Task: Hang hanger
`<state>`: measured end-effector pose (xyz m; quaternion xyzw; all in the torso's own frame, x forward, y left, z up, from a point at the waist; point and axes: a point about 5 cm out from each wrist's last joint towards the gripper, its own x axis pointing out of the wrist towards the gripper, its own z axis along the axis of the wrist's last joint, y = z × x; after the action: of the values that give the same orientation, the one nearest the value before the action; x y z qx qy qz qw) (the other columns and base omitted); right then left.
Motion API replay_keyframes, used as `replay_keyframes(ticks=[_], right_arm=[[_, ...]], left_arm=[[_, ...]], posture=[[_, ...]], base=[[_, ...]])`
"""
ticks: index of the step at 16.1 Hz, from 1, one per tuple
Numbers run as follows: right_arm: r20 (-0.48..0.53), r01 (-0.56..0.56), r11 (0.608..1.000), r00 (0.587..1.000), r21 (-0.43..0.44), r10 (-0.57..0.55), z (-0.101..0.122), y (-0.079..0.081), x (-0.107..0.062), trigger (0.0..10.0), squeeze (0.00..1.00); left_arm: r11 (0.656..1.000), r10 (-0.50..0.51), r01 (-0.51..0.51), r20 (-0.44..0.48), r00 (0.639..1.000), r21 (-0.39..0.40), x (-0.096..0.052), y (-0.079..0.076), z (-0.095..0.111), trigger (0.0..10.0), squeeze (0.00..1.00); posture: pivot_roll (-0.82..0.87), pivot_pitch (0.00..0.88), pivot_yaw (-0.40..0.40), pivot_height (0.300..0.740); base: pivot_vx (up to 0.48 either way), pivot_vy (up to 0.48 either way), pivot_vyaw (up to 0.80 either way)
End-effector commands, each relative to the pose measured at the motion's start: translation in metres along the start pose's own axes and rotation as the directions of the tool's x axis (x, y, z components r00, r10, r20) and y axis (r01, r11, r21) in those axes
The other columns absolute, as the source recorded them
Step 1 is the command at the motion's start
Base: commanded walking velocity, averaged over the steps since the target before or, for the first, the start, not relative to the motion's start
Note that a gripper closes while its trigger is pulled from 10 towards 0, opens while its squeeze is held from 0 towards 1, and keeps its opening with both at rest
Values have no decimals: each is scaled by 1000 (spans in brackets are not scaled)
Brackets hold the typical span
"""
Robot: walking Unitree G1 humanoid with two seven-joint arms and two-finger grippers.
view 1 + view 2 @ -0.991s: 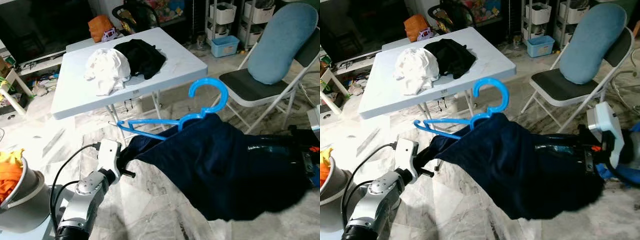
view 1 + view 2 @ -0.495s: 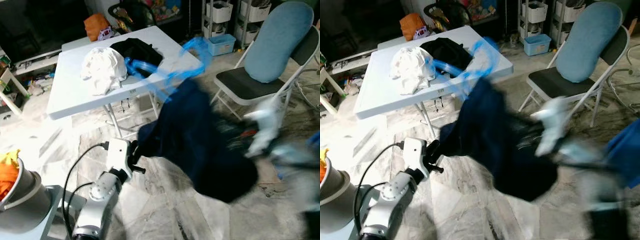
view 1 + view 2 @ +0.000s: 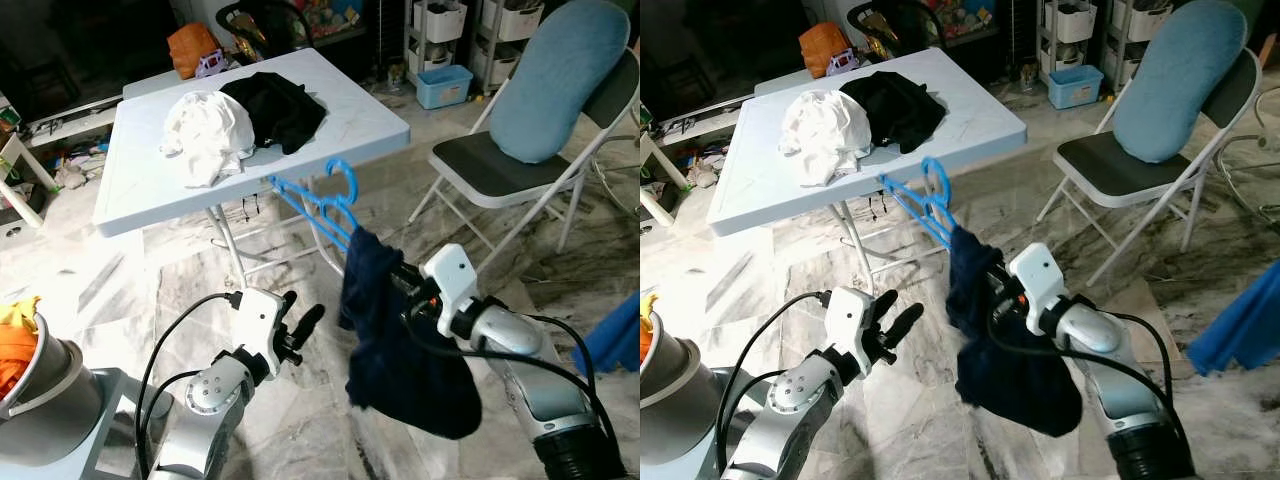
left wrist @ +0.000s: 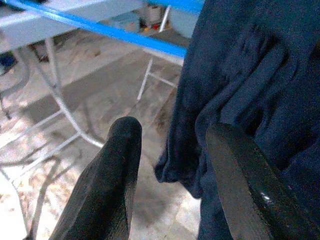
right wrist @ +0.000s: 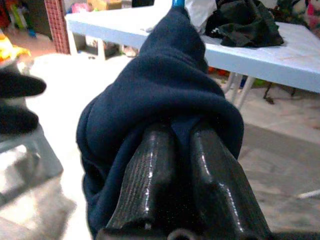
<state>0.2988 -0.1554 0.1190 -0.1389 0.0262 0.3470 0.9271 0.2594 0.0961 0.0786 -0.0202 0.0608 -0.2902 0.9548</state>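
arms [image 3: 205, 395]: silver, jointed
wrist housings [image 3: 452, 272]: white, boxy
cables [image 3: 160, 345]: black, looped
fingers [image 4: 107, 185]: long, black, glossy

A lived-in home room with a marble floor [image 3: 90, 290], where clothes [image 3: 245, 120] lie on a folding table [image 3: 140, 190] beside a folding chair [image 3: 520, 170], storage shelves [image 3: 450, 30] and scattered toys [image 3: 320, 15].
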Motion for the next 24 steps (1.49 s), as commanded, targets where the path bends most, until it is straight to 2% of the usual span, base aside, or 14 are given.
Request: replay_keyframes(ticks=[1, 2, 4, 5, 7, 8, 9, 10, 11, 14, 17, 19, 21, 24], right_arm=[[44, -15, 997, 999, -70, 18, 10, -4, 5, 10000, 0], [13, -14, 988, 1000, -151, 16, 6, -14, -1, 10000, 0], [-19, -60, 970, 998, -234, 58, 4, -23, -8, 10000, 0], [-39, -114, 963, 993, -243, 108, 4, -26, -13, 10000, 0], [-48, -270, 936, 963, -225, 266, 9, -34, -28, 10000, 0], [-88, -385, 894, 923, -228, 375, 9, -40, -41, 10000, 0], [-97, -407, 885, 913, -225, 395, 9, -41, -43, 10000, 0], [-114, -467, 864, 884, -188, 453, 9, -44, -51, 10000, 0], [-166, -553, 820, 831, -146, 531, 11, -54, -65, 10000, 0], [-250, -586, 790, 804, -178, 540, 12, -69, -67, 10000, 0], [-216, -621, 760, 782, -191, 584, 21, -67, -61, 10000, 0], [-200, -684, 701, 729, -200, 655, 27, -60, -63, 10000, 0], [-210, -724, 663, 689, -189, 693, 30, -60, -69, 10000, 0], [-231, -736, 656, 676, -166, 699, 32, -67, -79, 10000, 0]], left_arm=[[999, -7, 7, 5, 1000, 54, -2, 2, 5, 10000, 1000], [986, 27, -22, -32, 999, 168, -3, 8, -1, 10000, 1000], [994, 14, -14, -2, 1000, 112, -5, 7, 0, 10000, 1000], [993, 8, -8, -2, 1000, 115, -6, 6, 0, 10000, 1000], [991, -78, 75, 21, 997, 112, -7, -1, 5, 10000, 1000], [983, -110, 107, 15, 994, 151, -9, -1, 5, 10000, 1000], [981, -115, 112, 13, 993, 158, -9, 0, 5, 10000, 1000], [978, -114, 110, 13, 993, 180, -11, 3, 6, 10000, 1000], [970, -121, 118, 4, 993, 214, -14, 11, 9, 10000, 1000], [951, -182, 176, -1, 983, 255, -16, 12, 17, 10000, 1000], [941, -231, 230, -25, 973, 248, -14, 10, 16, 10000, 1000], [921, -279, 285, -63, 958, 265, -13, 9, 14, 10000, 1000], [908, -314, 318, -63, 948, 272, -10, 8, 18, 10000, 1000], [909, -322, 329, -70, 944, 257, -10, 12, 20, 10000, 1000]], posture=[[-133, 0, 134, 740], [-133, 0, 137, 740], [-138, 0, 139, 740], [-138, 0, 139, 740], [-140, 0, 144, 740], [-140, 0, 147, 740], [-140, 0, 147, 740], [-137, 0, 149, 740], [-136, 0, 151, 740], [-131, 0, 154, 740], [-125, 0, 156, 740], [-123, 0, 157, 740], [-123, 0, 159, 740], [-127, 0, 162, 740]], base=[[0, 0, 0], [0, 0, 0], [0, 0, 0], [0, 0, 0], [0, 0, 0], [0, 0, 0], [0, 0, 0], [0, 0, 0], [0, 0, 0], [0, 0, 0], [0, 0, 0], [0, 0, 0], [0, 0, 0], [0, 0, 0]])
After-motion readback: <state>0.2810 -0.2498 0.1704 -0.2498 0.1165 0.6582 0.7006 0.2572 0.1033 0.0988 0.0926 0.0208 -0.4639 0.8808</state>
